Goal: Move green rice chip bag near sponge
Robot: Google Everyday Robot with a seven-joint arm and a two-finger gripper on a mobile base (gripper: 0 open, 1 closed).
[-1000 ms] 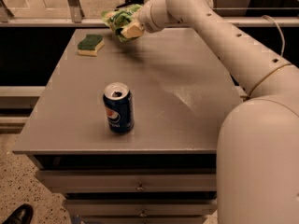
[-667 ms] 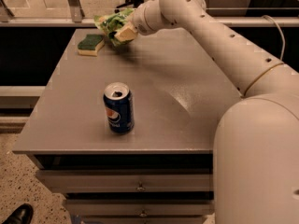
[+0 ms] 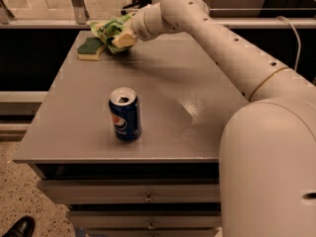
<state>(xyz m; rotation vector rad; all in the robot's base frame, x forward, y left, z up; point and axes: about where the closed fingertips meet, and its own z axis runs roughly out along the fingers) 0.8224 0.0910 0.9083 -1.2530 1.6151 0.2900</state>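
The green rice chip bag (image 3: 109, 29) is a wrinkly bright green foil bag at the far left of the grey table (image 3: 163, 83). My gripper (image 3: 120, 37) is opening to let go of the bag just above the table. The bag's left end hangs over the sponge (image 3: 91, 49), a dark green top on a pale yellow base, lying at the table's far left corner. My white arm reaches in from the right across the table.
A blue Pepsi can (image 3: 125, 114) stands upright near the table's front, left of centre. The table has drawers (image 3: 148, 198) below its front edge. A black shoe (image 3: 18, 227) shows on the floor at the bottom left.
My gripper has carried the green bag to the left, from right of the sponge to just beside and over it.
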